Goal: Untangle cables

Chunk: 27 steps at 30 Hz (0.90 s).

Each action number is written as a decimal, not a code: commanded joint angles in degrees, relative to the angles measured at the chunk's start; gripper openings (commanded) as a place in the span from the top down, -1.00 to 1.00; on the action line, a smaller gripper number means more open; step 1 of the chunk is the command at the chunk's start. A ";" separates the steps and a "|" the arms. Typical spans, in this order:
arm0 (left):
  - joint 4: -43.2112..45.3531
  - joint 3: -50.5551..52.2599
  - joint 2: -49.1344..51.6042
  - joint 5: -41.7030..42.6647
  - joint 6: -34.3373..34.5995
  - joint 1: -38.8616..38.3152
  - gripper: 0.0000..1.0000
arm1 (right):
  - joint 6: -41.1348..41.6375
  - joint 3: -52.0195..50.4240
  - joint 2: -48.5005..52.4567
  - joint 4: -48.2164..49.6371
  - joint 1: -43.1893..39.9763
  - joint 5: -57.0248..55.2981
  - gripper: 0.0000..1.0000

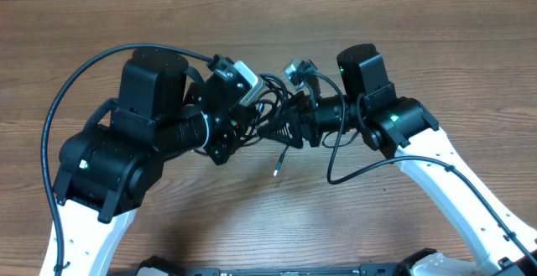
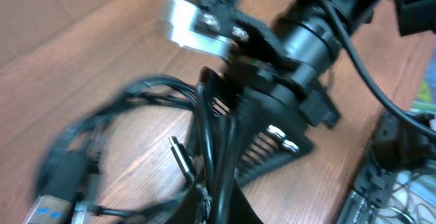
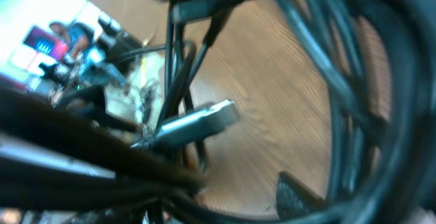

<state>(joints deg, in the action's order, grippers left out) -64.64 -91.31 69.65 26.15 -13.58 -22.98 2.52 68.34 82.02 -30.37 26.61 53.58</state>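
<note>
Left tool (image 1: 253, 118) pinches the cables (image 1: 272, 85). Right tool (image 1: 285, 127) crowds beside them, and I cannot tell its spread amid the strands. A plug end (image 1: 276, 172) shows below the cables. The right wrist view shows a silver connector (image 3: 197, 123).

Item under inspection: the cables (image 1: 270, 112), thin black cords, are sitting as one tangled bundle raised off the counter (image 1: 252, 217) near its middle. Several loops are crossing one another. One loose strand is hanging down, its small plug end (image 1: 277, 172) pointing toward the wood. A flat silver plug (image 3: 197, 123) is sticking out of the tangle; blur is hiding finer detail
</note>
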 commanded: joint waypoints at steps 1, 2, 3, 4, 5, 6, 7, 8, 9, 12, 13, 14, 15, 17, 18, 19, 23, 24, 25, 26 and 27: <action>-0.70 -1.11 -1.66 4.59 0.98 0.09 0.91 | 7.06 0.31 -0.31 1.20 -0.07 -8.17 0.19; -0.81 -1.11 -2.03 4.59 0.98 0.09 0.92 | 8.35 0.31 -0.31 1.29 -0.07 -9.77 0.28; -0.83 -1.11 -2.47 4.61 0.98 0.09 0.91 | 9.88 0.31 -0.31 1.40 -0.07 -11.65 0.37; -0.76 -1.11 -2.95 4.61 0.98 0.09 0.91 | 11.10 0.31 -0.31 1.44 -0.07 -13.18 0.43; -0.70 -1.11 -3.39 4.63 0.96 0.09 0.91 | 12.17 0.31 -0.31 1.44 -0.07 -14.62 0.51; -0.59 -1.11 -4.00 4.70 0.96 0.09 0.91 | 14.01 0.31 -0.31 1.42 -0.07 -16.63 0.59; -0.50 -1.11 -4.44 4.85 0.96 0.09 0.92 | 15.23 0.31 -0.31 1.42 -0.07 -17.88 0.64; -0.42 -1.11 -4.90 4.96 0.96 0.09 0.91 | 16.48 0.31 -0.31 1.42 -0.07 -19.32 0.64; -0.28 -1.11 -5.42 5.01 0.96 0.09 0.91 | 17.81 0.31 -0.31 1.46 -0.07 -20.87 0.64; -0.17 -1.11 -6.75 5.01 0.96 0.09 0.91 | 21.40 0.31 -0.31 1.42 -0.07 -25.20 0.65; -0.17 -1.11 -7.17 4.98 0.96 0.09 0.92 | 22.10 0.31 -0.31 1.42 -0.07 -26.43 0.65; -0.17 -1.11 -7.61 4.98 0.96 0.09 0.92 | 23.06 0.31 -0.31 1.38 -0.07 -27.85 0.65; -0.13 -1.11 -8.02 5.01 0.96 0.09 0.92 | 24.04 0.31 -0.31 1.33 -0.07 -29.49 0.65; -0.07 -1.11 -8.90 4.98 0.96 0.09 0.91 | 25.81 0.31 -0.31 1.18 -0.07 -32.63 0.64; -0.02 -1.11 -9.35 4.98 0.96 0.09 0.92 | 26.49 0.31 -0.31 1.14 -0.07 -34.03 0.63; -0.02 -1.11 -9.75 4.94 0.94 0.09 0.92 | 26.82 0.31 -0.31 1.16 -0.07 -35.10 0.64; 0.24 -1.11 -11.30 4.70 0.92 0.09 0.91 | 27.87 0.31 -0.31 0.68 -0.07 -39.67 0.63; 0.31 -1.11 -11.58 4.55 0.94 0.09 0.92 | 28.55 0.31 -0.31 0.22 -0.07 -41.09 0.63; 0.33 -1.11 -11.85 4.52 0.94 0.09 0.92 | 29.83 0.31 -0.31 -0.50 -0.07 -43.15 0.63; 0.37 -1.11 -12.11 4.52 0.94 0.09 0.92 | 31.47 0.31 -0.31 -1.38 -0.07 -45.72 0.62; 0.39 -1.11 -12.46 4.52 0.94 0.09 0.92 | 32.65 0.31 -0.31 -2.08 -0.07 -47.89 0.58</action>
<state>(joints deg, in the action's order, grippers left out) -65.08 -91.07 61.95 26.74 -13.56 -22.83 30.79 68.73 80.51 -30.85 27.88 22.48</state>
